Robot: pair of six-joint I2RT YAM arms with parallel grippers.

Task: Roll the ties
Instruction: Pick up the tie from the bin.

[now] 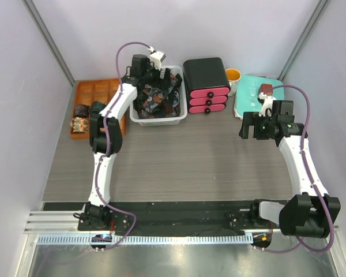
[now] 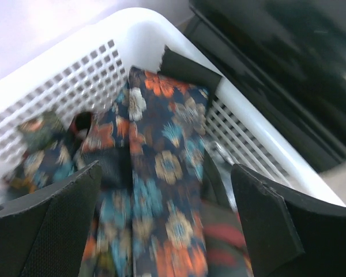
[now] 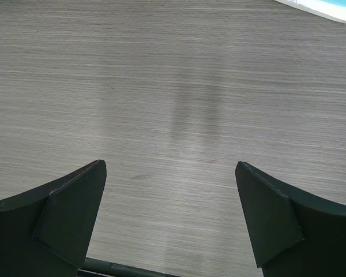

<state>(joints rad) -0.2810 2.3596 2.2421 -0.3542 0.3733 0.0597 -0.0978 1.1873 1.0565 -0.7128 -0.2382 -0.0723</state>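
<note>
Grey wood-grain table (image 1: 190,161). At 10 o'clock, rolled ties (image 1: 79,124) sit in an orange tray (image 1: 98,89). At 11, the left gripper (image 2: 166,170) is spread wide and empty, above loose ties (image 2: 167,115) in a white basket (image 2: 75,75). At 2, the right gripper (image 3: 170,164) is spread wide and empty, over the table.

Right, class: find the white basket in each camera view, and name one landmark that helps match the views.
Top external: white basket at upper centre, just left of the black-and-pink drawer unit.
Left wrist: its rim arcs across the top of the picture.
Right wrist: not in view.
Shared landmark: the floral ties inside it, in top external and left wrist.
</note>
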